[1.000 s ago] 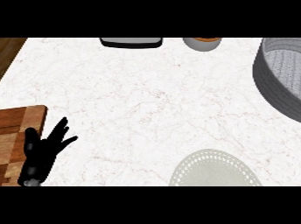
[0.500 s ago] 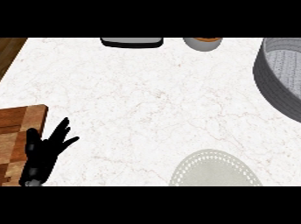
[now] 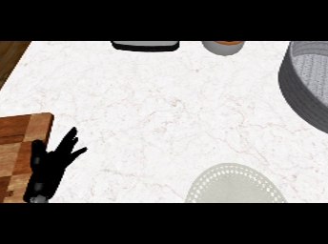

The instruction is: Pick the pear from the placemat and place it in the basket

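— Fingers of the black left hand (image 3: 51, 164): how are they held, and has anything been altered?

— They are spread straight and relaxed, and nothing is grasped. The hand is seen resting at the lower left, half over the edge of the brown wooden chopping board (image 3: 8, 143). Against the two earlier pictures a slight shift of the hand and of the whole view can be made out. The board and everything on the white marbled counter (image 3: 167, 105) have been left as they were.

— What is laid out further along?

— At the far edge a flat black tray (image 3: 144, 45) is cut off by the view, and beside it a small grey cup with something orange inside (image 3: 223, 46). Nearer, at the lower middle, the round pale woven placemat (image 3: 233, 183) is shown, partly cropped. At the right the large grey woven basket (image 3: 304, 105) is seen, well apart from the mat.

— And the pear?

— It cannot be found in this view. None is seen on the visible part of the placemat, and none in the visible part of the basket. The right hand is not shown either, so whether the pear is held there cannot be told.

— What does that mean for the task?

— As nothing has been moved in view, no progress can be confirmed. It is judged that any work is being done out of view, and that the left hand is not being used for it.
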